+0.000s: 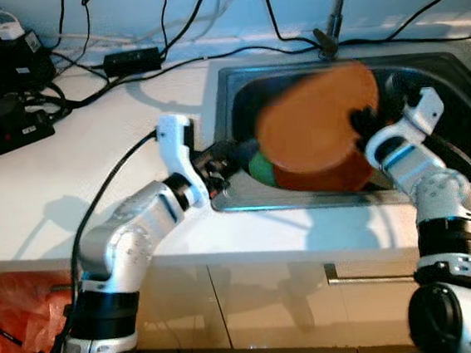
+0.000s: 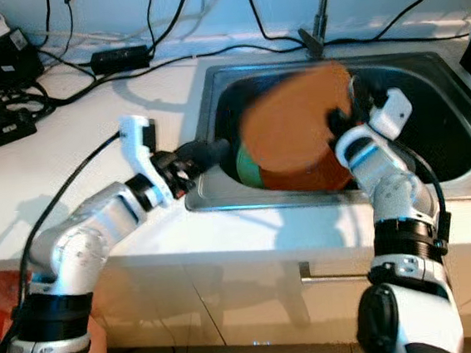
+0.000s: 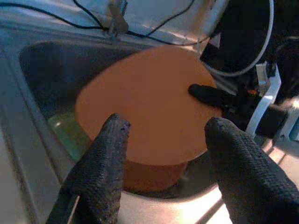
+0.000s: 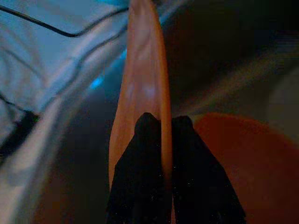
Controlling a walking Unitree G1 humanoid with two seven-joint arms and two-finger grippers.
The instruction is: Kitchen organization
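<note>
Sink [image 1: 450, 64] set into the counter [image 1: 94, 182] on the right, plate [image 1: 317, 118] tilted over another dish [image 1: 327, 176] inside it, faucet base [image 1: 325, 38] behind the sink, cables and power strip [image 1: 6, 136] on the counter's far left, cabinet fronts [image 1: 314, 294] below.

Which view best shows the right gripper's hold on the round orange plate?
The right wrist view: the right gripper pinches the round orange plate edge-on. The left wrist view shows one finger across its face; the eye views show the plate tilted over the steel sink.
</note>
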